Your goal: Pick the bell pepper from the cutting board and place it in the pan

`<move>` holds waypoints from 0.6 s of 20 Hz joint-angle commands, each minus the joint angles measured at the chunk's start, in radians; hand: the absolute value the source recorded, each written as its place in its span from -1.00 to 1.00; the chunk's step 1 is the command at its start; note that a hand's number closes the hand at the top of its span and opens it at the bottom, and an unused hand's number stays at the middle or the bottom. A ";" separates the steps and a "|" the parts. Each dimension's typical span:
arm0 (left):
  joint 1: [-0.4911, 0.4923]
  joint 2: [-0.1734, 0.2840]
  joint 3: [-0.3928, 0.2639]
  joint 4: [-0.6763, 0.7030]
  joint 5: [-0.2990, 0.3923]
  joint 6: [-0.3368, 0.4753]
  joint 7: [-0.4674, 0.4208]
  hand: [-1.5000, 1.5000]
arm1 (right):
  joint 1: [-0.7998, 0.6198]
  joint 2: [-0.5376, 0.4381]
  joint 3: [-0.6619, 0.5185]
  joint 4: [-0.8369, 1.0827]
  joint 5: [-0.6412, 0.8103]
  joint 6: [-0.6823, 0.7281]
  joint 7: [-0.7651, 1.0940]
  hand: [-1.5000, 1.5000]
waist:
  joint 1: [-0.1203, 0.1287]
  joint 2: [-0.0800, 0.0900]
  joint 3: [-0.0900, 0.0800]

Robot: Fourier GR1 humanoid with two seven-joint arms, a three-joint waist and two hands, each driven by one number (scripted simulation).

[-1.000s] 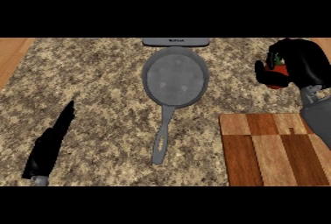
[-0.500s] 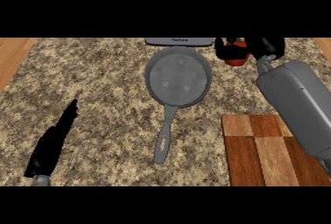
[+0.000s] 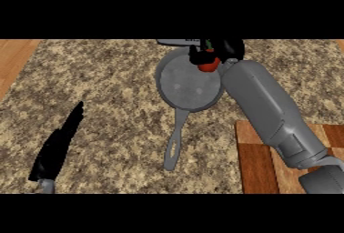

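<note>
Holding the bell pepper [image 3: 209, 65] curled in its fingers over the pan's [image 3: 188, 86] far rim, the right hand [image 3: 225, 49] should bring it toward the pan's middle before releasing.

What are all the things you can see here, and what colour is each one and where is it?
pan: one, grey, middle of the counter, handle pointing toward the robot.
bell pepper: one, red with a green stem, held over the pan's far right rim.
cutting board: one, brown wood, lower right corner, partly under the forearm.
counter: one, speckled brown and beige stone, under everything.
grey object: one, at the far edge behind the pan; too cut off to tell what it is.
left robot hand: one, black, open, lower left, resting.
right robot hand: one, black, curled round the bell pepper, at the top.
right forearm: one, grey, running from lower right up to the pan.
</note>
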 commanded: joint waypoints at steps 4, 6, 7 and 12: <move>-0.037 0.005 0.002 -0.002 0.004 -0.025 -0.004 0.00 | -0.091 0.089 0.000 0.283 0.044 -0.004 -0.071 1.00 | 0.027 0.015 0.000; -0.031 -0.031 -0.027 0.008 -0.031 0.013 -0.012 0.00 | -0.107 0.112 0.038 0.321 0.078 0.036 -0.090 1.00 | 0.030 0.016 0.000; -0.025 -0.027 -0.023 0.003 -0.010 -0.008 -0.022 0.00 | -0.094 0.145 -0.023 0.332 0.014 0.042 -0.101 1.00 | 0.039 0.020 0.001; -0.036 -0.002 -0.003 -0.006 0.002 -0.027 0.004 0.00 | -0.067 0.165 -0.209 0.366 -0.178 0.060 -0.045 -1.00 | 0.046 0.023 0.002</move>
